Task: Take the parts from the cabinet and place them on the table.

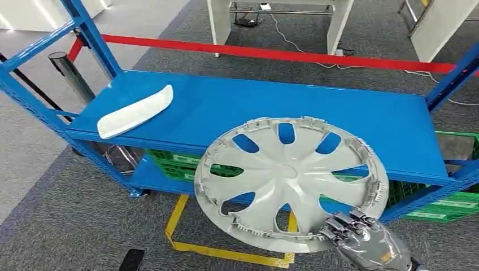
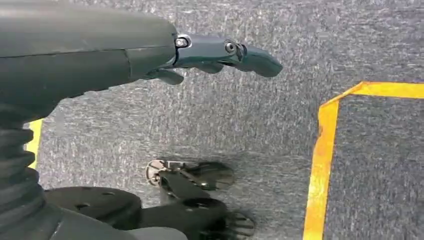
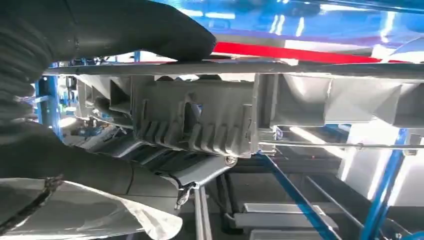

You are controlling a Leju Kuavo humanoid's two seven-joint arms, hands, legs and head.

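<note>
head view: right hand (image 1: 361, 234) holds hubcap (image 1: 291, 180)

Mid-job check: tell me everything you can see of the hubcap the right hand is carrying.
The hubcap is a round, silver-grey wheel cover, plastic by its look, with broad spokes, oval openings between them and a row of small clips along its rim. It is held tilted, back toward the head camera, in front of the blue shelf, overlapping its front edge. The right hand grips its lower rim. The right wrist view shows ribbed clip mounts on its back. No damage is apparent.
</note>
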